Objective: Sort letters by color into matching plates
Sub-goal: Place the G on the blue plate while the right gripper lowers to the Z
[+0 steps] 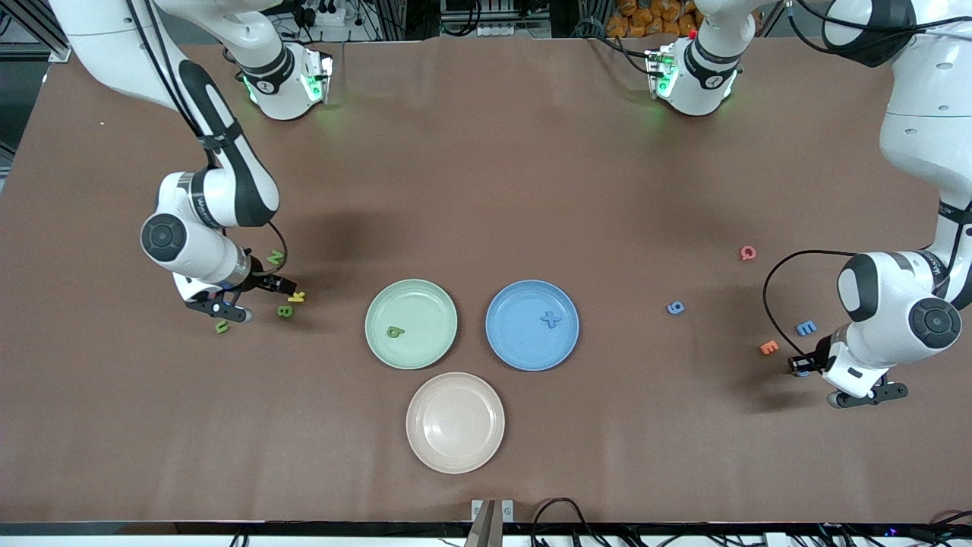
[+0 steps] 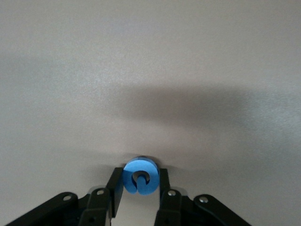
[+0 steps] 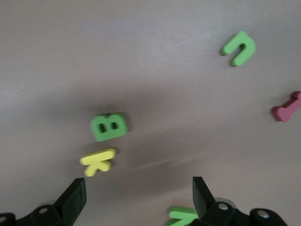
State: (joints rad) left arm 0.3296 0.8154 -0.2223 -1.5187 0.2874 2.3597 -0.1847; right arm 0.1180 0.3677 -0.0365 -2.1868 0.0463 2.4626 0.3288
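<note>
Right, the left wrist view settles what the front view hides: the left gripper has its jaws clamped on a round blue letter, pressed between both fingers just above bare brown table. From the front that letter is only a sliver of blue under the left gripper, low at the left arm's end of the table, well away from the blue plate. The right wrist view gives the other cluster up close: the right gripper with jaws spread wide and nothing between them, over a green B, a yellow K just beside it, a green U-shaped letter apart from them, a green N peeking at the frame edge, and a dark red piece that the front view does not show. In the front view the right gripper hangs over those letters, toward the right arm's end from the blue plate. Beside the blue plate sits the green plate with a green letter in it; the blue plate holds a blue plus sign. The beige plate lies nearer the camera than the blue plate. Loose toward the left arm's end: a blue 9, a red Q, a blue E, an orange E. Open table stretches between the blue plate and the blue 9, and all along the strip by the arm bases.
</note>
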